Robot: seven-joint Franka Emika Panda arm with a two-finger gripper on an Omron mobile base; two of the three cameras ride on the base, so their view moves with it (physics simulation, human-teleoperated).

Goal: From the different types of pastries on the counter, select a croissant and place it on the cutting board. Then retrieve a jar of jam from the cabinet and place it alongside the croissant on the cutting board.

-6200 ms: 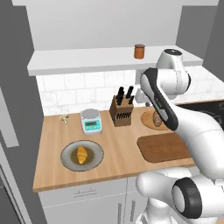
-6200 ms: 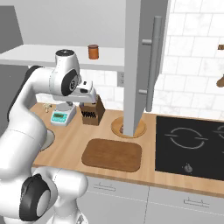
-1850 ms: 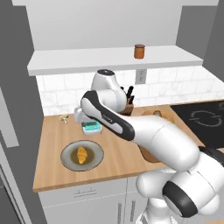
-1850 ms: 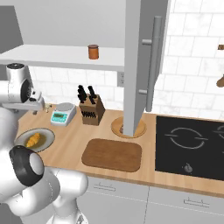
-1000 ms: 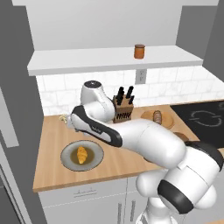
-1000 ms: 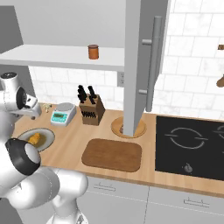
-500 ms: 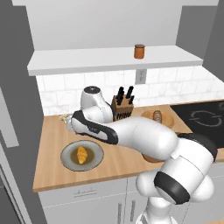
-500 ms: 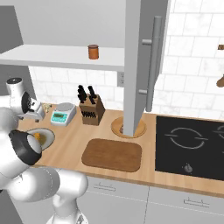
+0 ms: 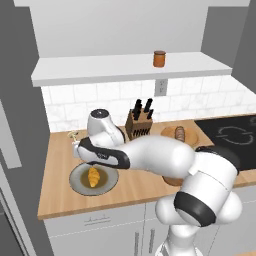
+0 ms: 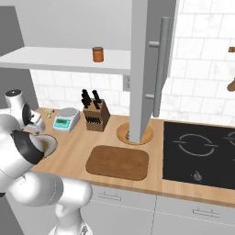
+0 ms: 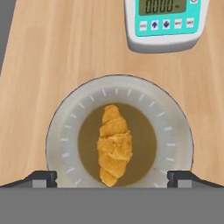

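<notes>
The croissant (image 11: 113, 143) is a golden crescent lying in the middle of a round grey-olive plate (image 11: 175, 131), seen too from the left base view as croissant (image 9: 93, 176) on plate (image 9: 75, 181). My gripper (image 11: 113, 179) hangs open straight above it, fingertips (image 11: 43, 178) wide apart on either side, touching nothing; from the left base view the gripper (image 9: 84, 158) hovers over the plate's back rim. The dark cutting board (image 10: 118, 162) lies bare on the counter (image 10: 78, 151). The jar of jam (image 9: 159, 58) stands on the white cabinet shelf (image 9: 115, 67). A brown bun (image 9: 179, 133) rests on a round wooden plate.
A teal-and-white kitchen scale (image 11: 162, 22) sits just behind the plate. A knife block (image 10: 95, 114) stands at the wall. A tall grey door panel with a handle (image 10: 149, 69) hangs over the round wooden plate (image 10: 125, 132). A black hob (image 10: 199, 151) lies to the right.
The arm has reached further left and lower, bringing the hand over the grey plate with the croissant. The jaws have stayed open. Nothing on the counter has moved.
</notes>
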